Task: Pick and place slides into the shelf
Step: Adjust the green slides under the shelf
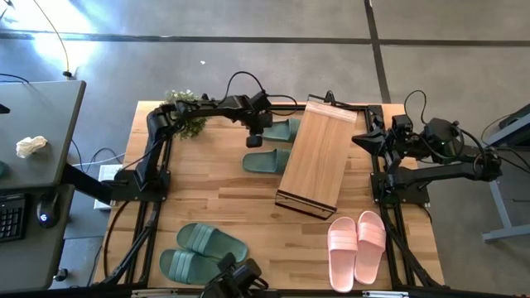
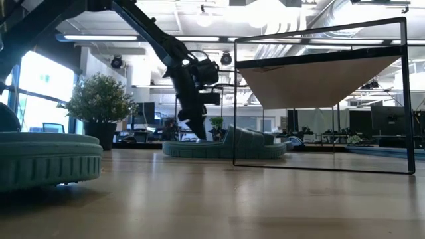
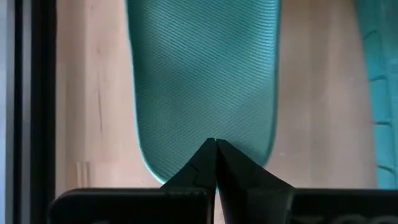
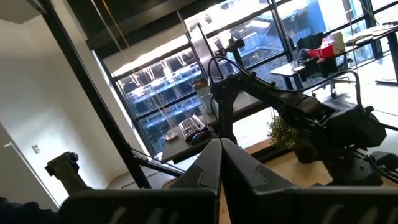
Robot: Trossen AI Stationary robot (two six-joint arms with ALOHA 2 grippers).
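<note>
1. The left gripper (image 1: 257, 136) hangs over the far part of the wooden counter (image 1: 224, 207), its jaws pressed fully together and holding nothing.
2. Directly beneath those closed jaws lies a green slide (image 3: 205, 87); in the left wrist view the fingertips (image 3: 216, 155) meet over the rounded end of its ribbed footbed. Whether the tips touch the slide cannot be told.
3. In the high view this slide (image 1: 267, 160) lies just beside the jaws on the shelf side, partly hidden by the gripper, and its partner, a second green slide, lies just on the near side of the jaws.
4. The shelf (image 1: 317, 156), a long light-wood rack with dark frame edges, sits just past both of these slides on the side toward the right arm, set at a slant on the counter. Its top is bare.
5. Well away from the left jaws, near the front edge of the counter, a second green pair (image 1: 201, 251) lies side by side.
6. A pale pink pair (image 1: 358, 246) lies side by side off the shelf's near end.
7. A small potted plant (image 1: 187, 111) stands behind the left arm, at the counter's far edge.
8. The right gripper (image 1: 362, 136) waits at the shelf's far end, raised, its jaws shut and empty.
</note>
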